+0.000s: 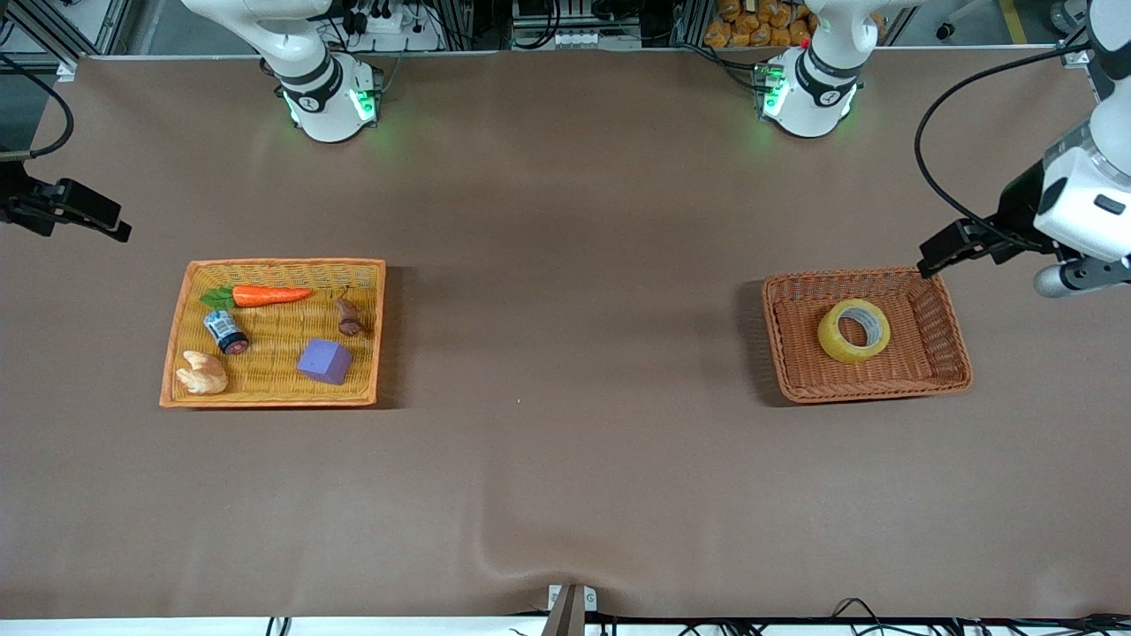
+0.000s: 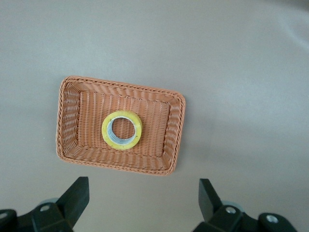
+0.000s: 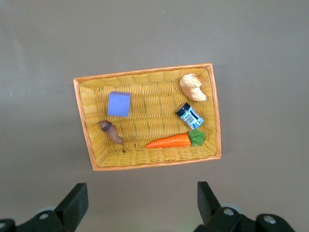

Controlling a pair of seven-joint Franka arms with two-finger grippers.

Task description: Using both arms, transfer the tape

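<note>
The tape [image 1: 831, 340], a yellowish roll with a pale core, lies flat in a brown wicker basket [image 1: 870, 393] toward the left arm's end of the table. My left gripper [image 1: 938, 256] hangs high in the air beside the basket's edge, open and holding nothing. In the left wrist view its gripper [image 2: 142, 188] frames bare table, with the tape [image 2: 105, 131] and basket [image 2: 72, 121] well below. My right gripper [image 1: 106, 225] hangs open and empty over the table at the right arm's end. The right wrist view shows this gripper [image 3: 141, 189] wide apart with the yellow tray in view.
A yellow wicker tray [image 1: 274, 262] toward the right arm's end holds a carrot [image 1: 269, 295], a small blue-labelled can [image 1: 225, 331], a purple cube [image 1: 324, 361], a pale bread-like piece [image 1: 203, 373] and a small brown piece [image 1: 349, 316]. Brown table lies between tray and basket.
</note>
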